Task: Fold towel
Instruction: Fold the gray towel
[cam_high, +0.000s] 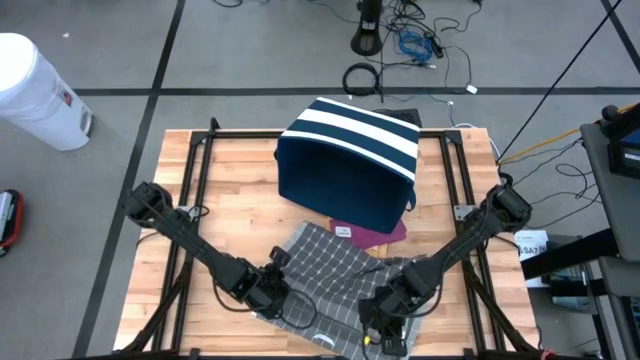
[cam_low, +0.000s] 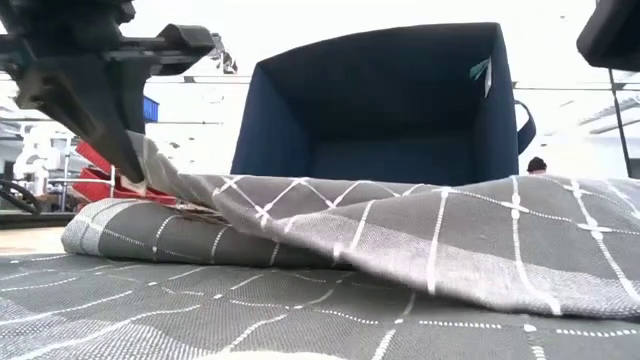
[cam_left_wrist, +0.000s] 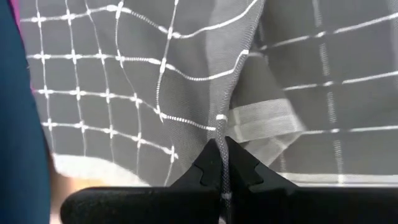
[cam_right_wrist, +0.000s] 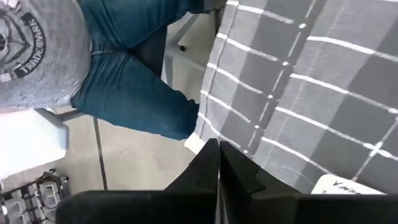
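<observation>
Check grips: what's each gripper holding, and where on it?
Left gripper is shut on the grey towel, pinching a fold at its edge. Right gripper is shut at the towel's near edge; an actual hold there cannot be confirmed.

The towel (cam_high: 335, 262) is grey cloth with a thin white grid of lines. It lies crumpled on the wooden tabletop (cam_high: 230, 200), at about 6 o'clock from the centre, near the front edge. It is not flat: one part is bunched into a soft roll, and another layer is lifted and hangs over it in a slope. In the left wrist view a hemmed edge of the towel (cam_left_wrist: 217, 118) stands up in a narrow fold. A white label (cam_right_wrist: 348, 185) shows on the cloth in the right wrist view.
</observation>
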